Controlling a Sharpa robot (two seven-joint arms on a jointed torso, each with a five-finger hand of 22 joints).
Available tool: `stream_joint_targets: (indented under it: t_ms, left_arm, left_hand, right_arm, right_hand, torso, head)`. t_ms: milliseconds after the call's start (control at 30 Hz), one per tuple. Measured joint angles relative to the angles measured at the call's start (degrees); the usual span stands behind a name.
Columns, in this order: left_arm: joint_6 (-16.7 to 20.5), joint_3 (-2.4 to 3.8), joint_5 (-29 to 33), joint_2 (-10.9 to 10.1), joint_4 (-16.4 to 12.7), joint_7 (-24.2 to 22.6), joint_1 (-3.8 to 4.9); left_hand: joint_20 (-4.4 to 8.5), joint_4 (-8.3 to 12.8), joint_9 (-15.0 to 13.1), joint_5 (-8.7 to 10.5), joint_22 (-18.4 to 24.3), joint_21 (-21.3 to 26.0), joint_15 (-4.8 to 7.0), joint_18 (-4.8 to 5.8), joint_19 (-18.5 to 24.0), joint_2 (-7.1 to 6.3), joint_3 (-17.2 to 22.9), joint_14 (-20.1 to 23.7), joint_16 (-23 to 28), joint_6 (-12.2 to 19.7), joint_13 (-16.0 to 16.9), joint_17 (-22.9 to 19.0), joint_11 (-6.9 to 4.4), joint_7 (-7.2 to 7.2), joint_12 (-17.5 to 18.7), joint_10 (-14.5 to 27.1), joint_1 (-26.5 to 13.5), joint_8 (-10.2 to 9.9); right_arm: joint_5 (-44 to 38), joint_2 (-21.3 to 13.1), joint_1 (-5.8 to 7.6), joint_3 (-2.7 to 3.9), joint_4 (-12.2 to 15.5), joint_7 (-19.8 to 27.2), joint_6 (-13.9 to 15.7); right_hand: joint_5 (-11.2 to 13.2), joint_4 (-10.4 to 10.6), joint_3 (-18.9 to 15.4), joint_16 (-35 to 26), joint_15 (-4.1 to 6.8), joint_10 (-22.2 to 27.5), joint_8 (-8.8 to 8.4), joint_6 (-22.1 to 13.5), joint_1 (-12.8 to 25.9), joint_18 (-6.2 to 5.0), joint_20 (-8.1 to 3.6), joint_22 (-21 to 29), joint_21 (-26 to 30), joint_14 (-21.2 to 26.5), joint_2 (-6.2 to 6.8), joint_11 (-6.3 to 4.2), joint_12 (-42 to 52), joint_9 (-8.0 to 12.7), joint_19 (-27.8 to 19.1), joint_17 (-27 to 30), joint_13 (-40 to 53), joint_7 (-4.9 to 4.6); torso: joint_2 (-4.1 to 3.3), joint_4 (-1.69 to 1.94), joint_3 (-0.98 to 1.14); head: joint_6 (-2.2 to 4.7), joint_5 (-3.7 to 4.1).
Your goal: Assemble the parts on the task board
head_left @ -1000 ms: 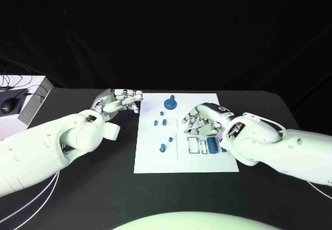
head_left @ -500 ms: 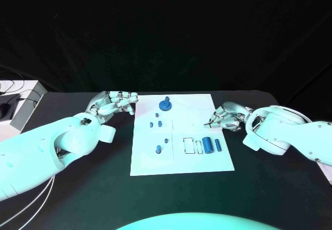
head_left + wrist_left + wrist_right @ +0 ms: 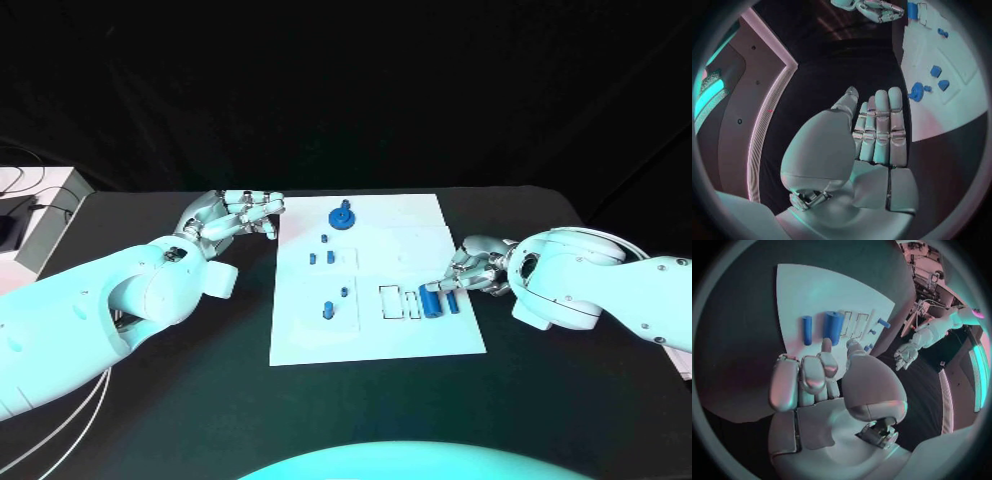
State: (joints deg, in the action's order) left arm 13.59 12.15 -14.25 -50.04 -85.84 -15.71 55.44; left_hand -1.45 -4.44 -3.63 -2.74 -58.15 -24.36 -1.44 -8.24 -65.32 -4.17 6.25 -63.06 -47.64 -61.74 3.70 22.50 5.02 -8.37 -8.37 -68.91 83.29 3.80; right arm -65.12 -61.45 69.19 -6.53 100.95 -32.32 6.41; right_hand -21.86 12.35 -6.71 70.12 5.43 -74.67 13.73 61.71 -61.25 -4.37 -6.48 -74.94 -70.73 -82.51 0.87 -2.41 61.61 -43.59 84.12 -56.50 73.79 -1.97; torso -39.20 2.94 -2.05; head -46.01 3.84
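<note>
the right hand (image 3: pixel 472 268) hovers at the board's (image 3: pixel 378 335) right edge, fingers partly curled, seemingly holding nothing; two blue cylinders (image 3: pixel 430 300) lie just off its fingertips. the left hand (image 3: pixel 235 213) is spread empty over the worktop (image 3: pixel 188 390), beside the board.

Both hands are hanging empty over the table.
The left hand (image 3: pixel 238 213) is sitting at ten o'clock, fingers straight and close together. The right hand (image 3: pixel 472 267) is sitting at three o'clock, fingers loosely curled, gripping nothing.
</note>
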Motion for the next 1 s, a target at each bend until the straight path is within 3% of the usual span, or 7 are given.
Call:
stream_joint_targets:
  t_ms: [167,433,1000]
  left_arm:
    - [0.0,0.00,0.0,-0.1,0.0,0.0,-0.01]
    - [-0.1,0.00,0.0,-0.1,0.0,0.1,-0.01]
    - [-0.1,0.00,0.0,-0.2,0.0,0.2,-0.03]
  left_hand:
    - [0.00,-0.3,0.0,0.00,0.0,0.2,0.00,0.00,0.0,0.00,0.0,0.0,0.0,0.0,0.0,0.0,0.00,0.00,0.0,0.0,0.0,0.0]
    - [0.00,-0.3,0.0,0.00,0.0,0.2,0.00,0.00,0.0,0.01,0.0,0.0,0.0,0.0,0.0,0.0,0.00,0.00,0.0,0.0,0.0,0.0]
    - [0.00,-0.6,0.0,0.00,0.0,0.4,0.00,0.00,0.0,0.23,-0.2,0.0,0.0,0.0,0.0,0.0,0.00,0.00,0.0,0.0,-0.2,0.0]
  right_arm:
    - [-0.6,0.2,-0.14,-0.09,0.7,-2.1,-0.5]
    - [-2.1,0.7,-0.40,-0.19,0.4,-3.7,-1.3]
    - [-6.2,4.4,-2.77,-0.27,-1.9,-4.7,-2.5]
  right_hand:
    - [0.4,1.9,1.1,0.0,0.21,-0.2,-0.35,0.2,1.0,0.00,0.00,0.0,-0.6,-0.2,0.98,0.14,-0.8,-2.8,0.0,-0.7,0.3,0.17]
    - [0.9,2.1,1.2,0.2,0.21,-0.4,-0.35,0.3,1.9,0.00,0.01,0.0,-0.6,-0.2,1.18,-0.03,-1.1,-5.9,0.0,-1.1,0.3,0.35]
    - [1.9,3.2,2.3,0.2,0.21,-0.4,-0.79,0.5,2.9,-0.01,0.02,0.0,-0.6,-0.2,2.15,-0.02,-1.1,-7.7,0.0,-1.3,0.6,0.54]
  torso:
    - [0.00,0.03,-0.03]
    - [0.01,0.00,-0.03]
    - [-0.02,-0.01,0.03]
  head:
    - [-0.12,-0.03]
    - [-0.47,-0.15]
    - [-0.83,-0.31]
